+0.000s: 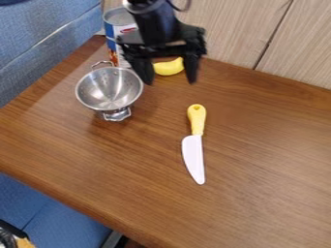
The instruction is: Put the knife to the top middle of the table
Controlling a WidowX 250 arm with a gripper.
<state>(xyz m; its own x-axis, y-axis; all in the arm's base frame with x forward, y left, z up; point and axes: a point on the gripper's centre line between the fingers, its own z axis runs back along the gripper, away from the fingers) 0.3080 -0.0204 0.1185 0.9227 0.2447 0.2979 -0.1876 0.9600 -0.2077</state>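
Note:
The black gripper [171, 80] hangs at the upper middle of the camera view, its two fingers spread apart and pointing down with nothing held between them. Below it and slightly to the right, a toy knife [195, 145] lies flat on the brown wooden table [271, 160]. Its yellow handle points to the back and its pale blade to the front. The gripper is apart from the knife, over the part of the table behind the handle.
A metal colander [110, 89] stands on the left, close to the gripper's left finger. Behind it is a can [118, 24] at the back left corner. A yellow object [169, 67] lies behind the gripper. A wooden panel [226, 29] borders the table's back edge.

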